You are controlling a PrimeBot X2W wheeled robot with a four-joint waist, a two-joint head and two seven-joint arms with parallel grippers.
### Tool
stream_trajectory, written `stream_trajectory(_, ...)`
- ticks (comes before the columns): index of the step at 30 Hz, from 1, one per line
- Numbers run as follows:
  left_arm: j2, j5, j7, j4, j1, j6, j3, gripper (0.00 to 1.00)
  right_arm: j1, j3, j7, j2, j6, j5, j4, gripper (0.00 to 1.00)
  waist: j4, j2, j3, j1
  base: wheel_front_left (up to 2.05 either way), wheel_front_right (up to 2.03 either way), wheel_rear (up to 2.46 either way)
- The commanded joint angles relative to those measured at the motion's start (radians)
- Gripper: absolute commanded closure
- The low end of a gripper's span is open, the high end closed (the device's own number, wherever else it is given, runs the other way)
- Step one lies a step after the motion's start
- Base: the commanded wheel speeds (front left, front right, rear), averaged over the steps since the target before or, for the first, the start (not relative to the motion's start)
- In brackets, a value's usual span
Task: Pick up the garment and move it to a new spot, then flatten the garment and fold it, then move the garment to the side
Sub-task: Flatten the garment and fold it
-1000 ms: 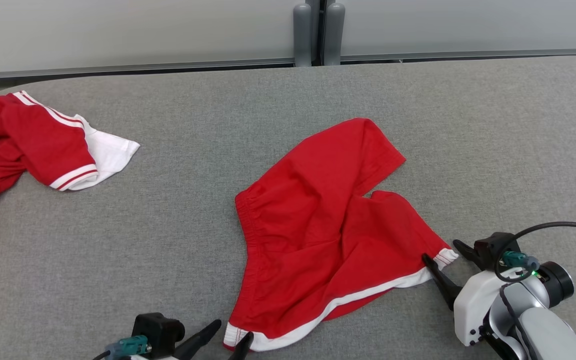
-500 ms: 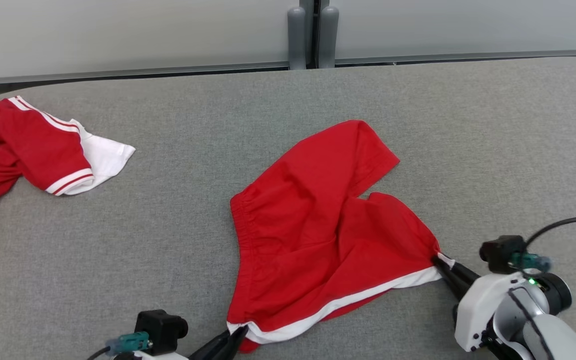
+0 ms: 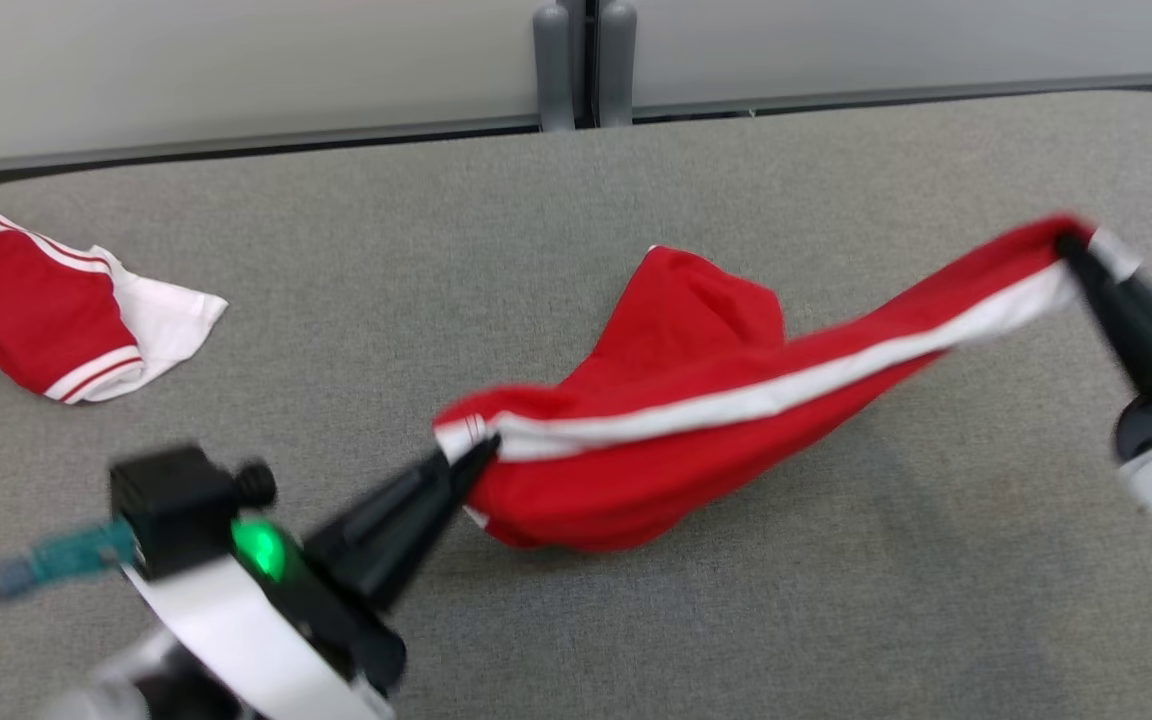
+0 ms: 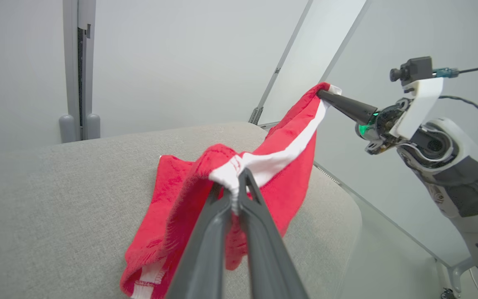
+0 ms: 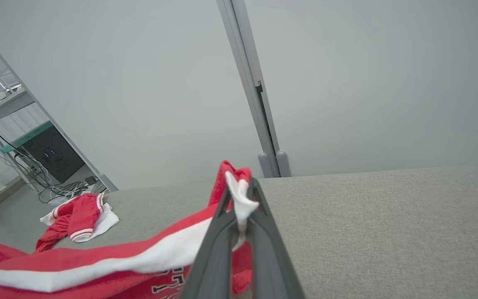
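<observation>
Table (image 3: 336,250): we find a broad grey cloth-covered surface.
Garment (image 3: 676,440): a red piece with white edging is strung between both arms above the table's middle. The right end is carried higher. The belly sags, and the far fold appears to rest on the cloth.
Handling: we judge it light, soft and limp. It is neither fragile nor slippery, and it will droop and bunch wherever it is unsupported.
Second garment (image 3: 46,320): red and white, crumpled at the table's far left, well apart from the work.
Left gripper (image 3: 481,452): fingers pinched together on the near-left trimmed corner.
Right gripper (image 3: 1068,243): fingers pinched together on the opposite trimmed corner.
White trim (image 3: 786,390): it runs nearly straight between the two holds.
Hold points: we consider the two hem corners sound, since the stitched edge is thicker and gives a firm bite.
Risk: we judge that uneven pulling could twist the hanging part before it is laid flat.
</observation>
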State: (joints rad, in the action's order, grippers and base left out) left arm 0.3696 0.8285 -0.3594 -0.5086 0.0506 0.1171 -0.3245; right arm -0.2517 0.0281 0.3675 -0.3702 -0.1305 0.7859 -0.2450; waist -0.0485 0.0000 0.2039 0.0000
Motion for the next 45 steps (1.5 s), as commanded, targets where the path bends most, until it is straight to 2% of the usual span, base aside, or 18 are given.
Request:
stream_trajectory(1,0.017,0.006,-0.015,-0.009,0.056,0.000,0.017,1.00,-0.036,-0.020,0.030,-0.006,0.000,0.016,-0.021,1.00,-0.002,0.0000,0.031,0.0000,0.00,0.00,0.00)
stream_trajectory(4,0.012,0.072,-0.082,0.001,0.229,0.002,0.040,1.00,-0.161,-0.079,0.137,-0.005,0.000,0.033,-0.052,1.00,0.001,0.0000,0.088,0.0000,0.00,0.00,0.00)
stream_trajectory(6,0.024,0.091,-0.126,0.050,0.372,0.000,0.064,1.00,-0.275,-0.108,0.199,0.009,0.000,0.028,-0.031,1.00,0.002,0.0000,0.138,0.0000,0.00,0.00,0.00)
stream_trajectory(10,-0.008,0.095,-0.170,0.201,0.684,-0.001,0.076,1.00,-0.532,-0.138,0.287,0.055,0.000,-0.044,0.059,1.00,0.013,0.0000,0.256,0.0000,0.00,0.00,0.00)
stream_trajectory(13,-0.047,0.049,-0.152,0.362,0.918,-0.002,0.074,1.00,-0.748,-0.166,0.295,0.124,0.000,-0.137,0.164,1.00,0.022,0.0000,0.340,0.0000,0.00,0.00,0.00)
stream_trajectory(15,-0.078,0.008,-0.110,0.489,1.064,-0.001,0.074,1.00,-0.893,-0.189,0.262,0.176,0.000,-0.219,0.254,1.00,0.024,0.0000,0.386,0.0000,0.00,0.00,0.00)
stream_trajectory(18,-0.124,-0.059,0.023,0.671,1.248,0.004,0.078,1.00,-1.080,-0.212,0.161,0.244,0.000,-0.333,0.395,1.00,0.025,0.0000,0.426,0.0000,0.00,0.00,0.00)
stream_trajectory(19,-0.124,-0.059,0.023,0.671,1.248,0.004,0.078,1.00,-1.080,-0.212,0.161,0.244,0.000,-0.333,0.395,1.00,0.025,0.0000,0.426,0.0000,0.00,0.00,0.00)
stream_trajectory(23,-0.166,-0.123,0.221,0.864,1.419,0.012,0.062,1.00,-1.258,-0.237,-0.004,0.296,0.000,-0.414,0.557,1.00,0.020,0.0000,0.463,0.0000,0.00,0.00,0.00)
stream_trajectory(27,-0.178,-0.141,0.369,1.004,1.487,0.013,-0.029,1.00,-1.323,-0.241,-0.135,0.314,0.000,-0.422,0.689,1.00,0.014,0.0000,0.496,0.0000,0.00,0.00,0.00)
stream_trajectory(32,-0.165,-0.049,0.519,1.089,1.371,0.014,-0.170,1.00,-1.165,-0.179,-0.252,0.316,0.000,-0.326,0.744,1.00,0.009,0.0000,0.483,0.0000,0.00,0.00,0.00)
stream_trajectory(34,-0.158,0.003,0.553,1.078,1.280,0.014,-0.248,1.00,-1.039,-0.146,-0.280,0.317,0.000,-0.258,0.719,1.00,0.003,0.0000,0.465,0.0000,0.00,0.00,0.00)
stream_trajectory(39,-0.080,0.112,0.610,0.953,1.011,0.014,-0.412,1.00,-0.655,-0.096,-0.320,0.272,0.000,-0.104,0.577,1.00,-0.006,0.0000,0.383,0.0000,0.00,0.00,0.00)
stream_trajectory(42,-0.003,0.134,0.624,0.830,0.775,0.014,-0.446,1.00,-0.355,-0.088,-0.333,0.243,0.000,-0.010,0.447,1.00,-0.014,0.0000,0.294,0.0000,0.00,0.00,0.00)
stream_trajectory(45,0.012,0.136,0.626,0.734,0.563,0.014,-0.373,1.00,-0.163,-0.080,-0.326,0.224,0.000,0.037,0.367,1.00,-0.027,0.0000,0.198,0.0000,0.00,0.00,0.00)
